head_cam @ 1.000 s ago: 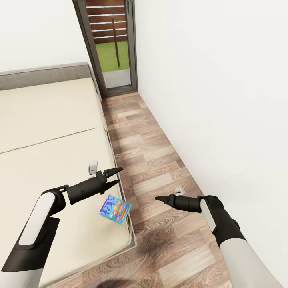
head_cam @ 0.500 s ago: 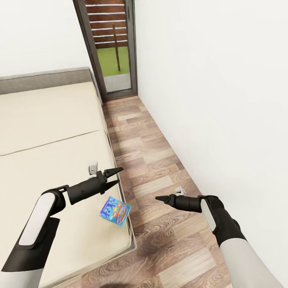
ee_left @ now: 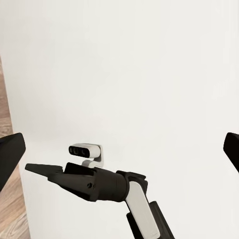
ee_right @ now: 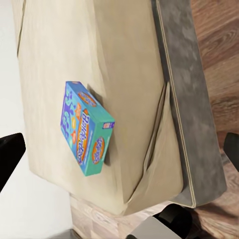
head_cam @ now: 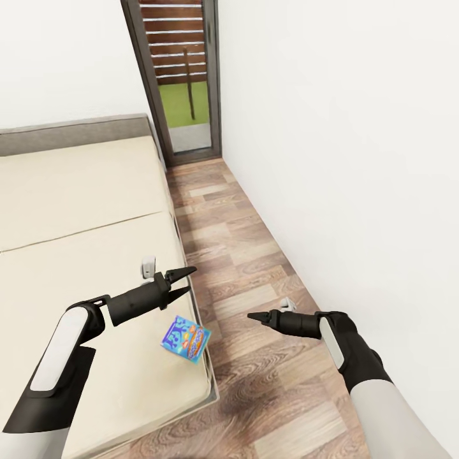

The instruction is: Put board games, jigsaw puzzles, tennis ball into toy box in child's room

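View has swung slightly vs 1 s ago (door and bed edge slid mostly toward 6 o'clock, arms fixed in frame), so base is turning, not grasping yet; likely lining up on the bed pickup. Blue board game (head_cam: pixel 185 338) lies flat on the bed (head_cam: pixel 76 210) mattress near its floor-side edge, at 5 o'clock from left gripper (head_cam: pixel 189 280). It's a small teal-blue box with orange lettering, untouched; left gripper jaws wide open and empty, right gripper (head_cam: pixel 250 316) wide open, empty.

Head camera: my high view, facing forward and down over the bed (head_cam: pixel 83 210) and wood floor (head_cam: pixel 255 287). Left wrist camera: faces the white wall (ee_left: pixel 149 74). Right wrist camera: close on the mattress corner (ee_right: pixel 129 99), shared with head view.
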